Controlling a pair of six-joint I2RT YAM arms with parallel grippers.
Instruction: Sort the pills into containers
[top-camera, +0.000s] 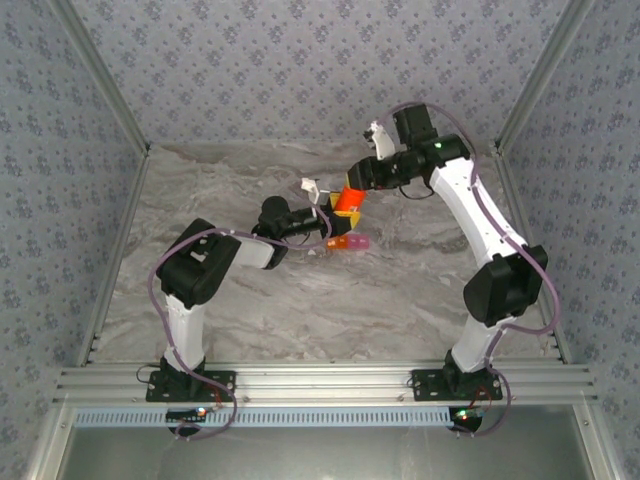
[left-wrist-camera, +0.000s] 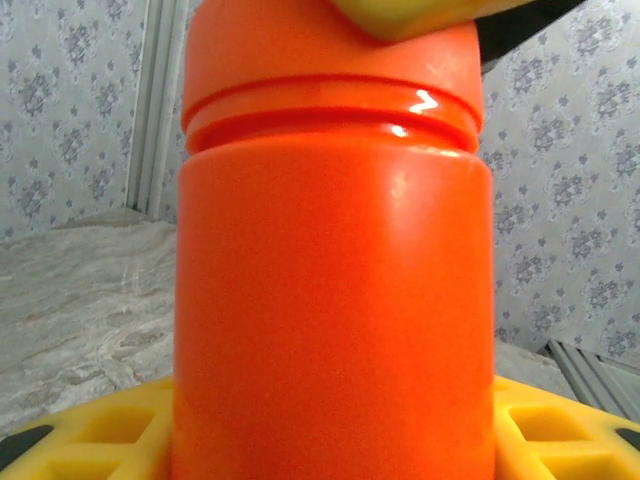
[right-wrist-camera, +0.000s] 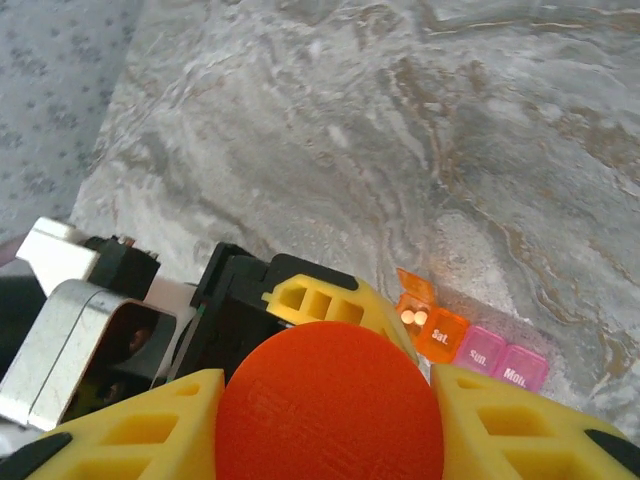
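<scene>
Orange-pink pill box (right-wrist-camera: 470, 345), orange lid open

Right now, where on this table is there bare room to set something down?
Free: the table strip between the pill box and the near edge, and the far-left corner. Crowded: mid-table, around the orange bottle and pill box.

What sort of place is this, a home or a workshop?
Probably a robot test booth, not a home: wallpapered walls in metal framing, a marble-look table, and a left arm and right arm bolted to an aluminium rail.
</scene>
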